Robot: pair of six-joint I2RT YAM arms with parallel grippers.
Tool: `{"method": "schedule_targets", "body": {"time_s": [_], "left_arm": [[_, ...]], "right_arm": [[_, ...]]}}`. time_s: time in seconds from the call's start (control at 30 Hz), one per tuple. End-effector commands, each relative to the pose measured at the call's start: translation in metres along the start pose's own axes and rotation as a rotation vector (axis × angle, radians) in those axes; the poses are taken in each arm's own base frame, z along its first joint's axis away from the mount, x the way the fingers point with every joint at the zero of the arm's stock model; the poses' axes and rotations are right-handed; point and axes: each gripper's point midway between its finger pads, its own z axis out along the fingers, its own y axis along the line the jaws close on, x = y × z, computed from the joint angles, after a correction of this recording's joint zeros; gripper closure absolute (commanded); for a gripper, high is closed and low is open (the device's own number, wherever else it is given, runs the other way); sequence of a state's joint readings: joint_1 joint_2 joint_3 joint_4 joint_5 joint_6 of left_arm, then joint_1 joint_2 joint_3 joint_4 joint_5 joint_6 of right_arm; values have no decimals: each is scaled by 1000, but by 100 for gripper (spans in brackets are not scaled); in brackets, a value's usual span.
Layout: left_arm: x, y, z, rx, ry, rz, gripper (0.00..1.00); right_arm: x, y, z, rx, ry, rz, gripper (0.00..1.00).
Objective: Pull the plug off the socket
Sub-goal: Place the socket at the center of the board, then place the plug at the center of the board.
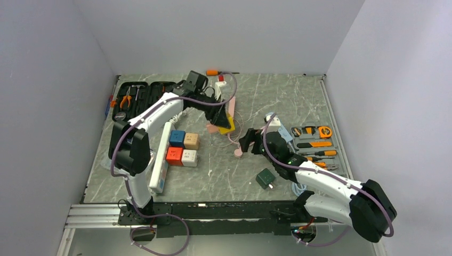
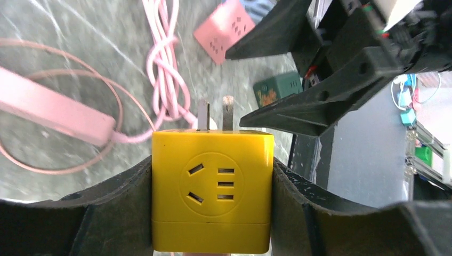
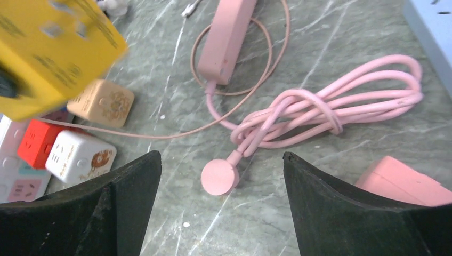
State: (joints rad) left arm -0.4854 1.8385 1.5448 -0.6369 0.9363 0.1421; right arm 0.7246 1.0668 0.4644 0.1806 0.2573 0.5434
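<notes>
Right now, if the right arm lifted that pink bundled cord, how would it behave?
Probably floppy: the pink cord lies in soft loops knotted mid-bundle, so its ends would sag. Its round pink plug would likely dangle. It seems joined to the pink power strip, which may drag along.

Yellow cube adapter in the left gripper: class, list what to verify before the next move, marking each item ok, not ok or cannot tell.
1. Grip: the left gripper clamps the yellow cube adapter, a finger on each side: ok.
2. The prongs are bare, in no socket: ok.
3. The right gripper is open and empty: ok.
4. Gap between the right gripper's fingers and the prongs: cannot tell; they look close in the left wrist view.
5. The pink cord lies coiled on the table, apart from the adapter: ok.
</notes>
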Motion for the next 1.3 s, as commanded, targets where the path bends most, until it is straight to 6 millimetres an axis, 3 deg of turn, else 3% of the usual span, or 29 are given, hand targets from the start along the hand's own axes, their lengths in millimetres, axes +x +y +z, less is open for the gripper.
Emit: {"method": "schedule_targets", "body": {"time_s": [0.0,0.13,0.23,0.4,0.63,0.83,1.03,1.2,1.27], "left_arm": [[-62,-24,-24,39,-117,132,100],[-111,-52,-52,59,-211,218,100],[-145,-80,-74,91,-288,279,100],[-176,-118,-96,167,-372,298,100],[-181,-126,-104,157,-394,321,100],[-181,-120,-109,125,-406,317,100],[-182,-114,-117,103,-421,309,100],[-181,-110,-122,94,-428,298,100],[-181,-110,-125,92,-431,297,100]], "right_arm": [[-8,-19,2,84,6,79,15],[1,-21,7,81,32,85,15],[-5,-13,4,23,-7,79,15],[-29,17,-3,-108,-84,2,17],[-53,37,13,-102,-244,-260,19],[-49,56,53,-133,-300,-404,21],[-43,59,97,-65,-327,-515,25],[-54,47,116,73,-397,-509,47],[-60,38,121,164,-418,-511,66]]}}
